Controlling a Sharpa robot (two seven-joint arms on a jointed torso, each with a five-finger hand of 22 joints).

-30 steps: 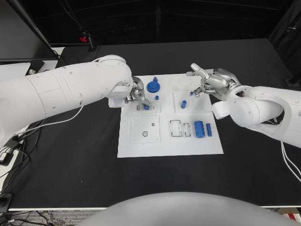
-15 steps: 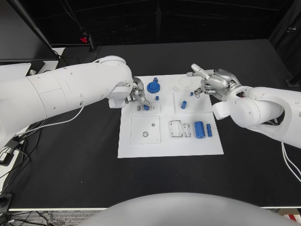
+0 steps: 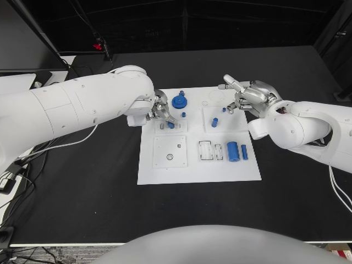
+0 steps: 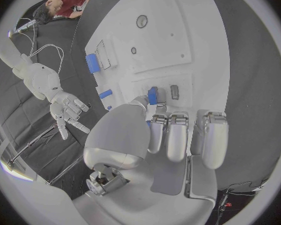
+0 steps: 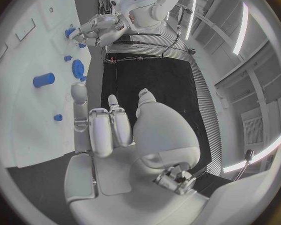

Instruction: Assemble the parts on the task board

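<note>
Left hand (image 3: 161,110) pinches a small blue part (image 4: 152,95) by the task board (image 3: 199,170)'s far-left corner; right hand (image 3: 243,98) hovers near the far-right corner, fingers apart, holding nothing.

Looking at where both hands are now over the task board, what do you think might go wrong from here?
The left hand pinches a small blue part low over the task board; it might slip or seat crooked. The round blue part stands close beside those fingers and could be knocked. The right hand, empty, hovers near the small blue peg.
</note>
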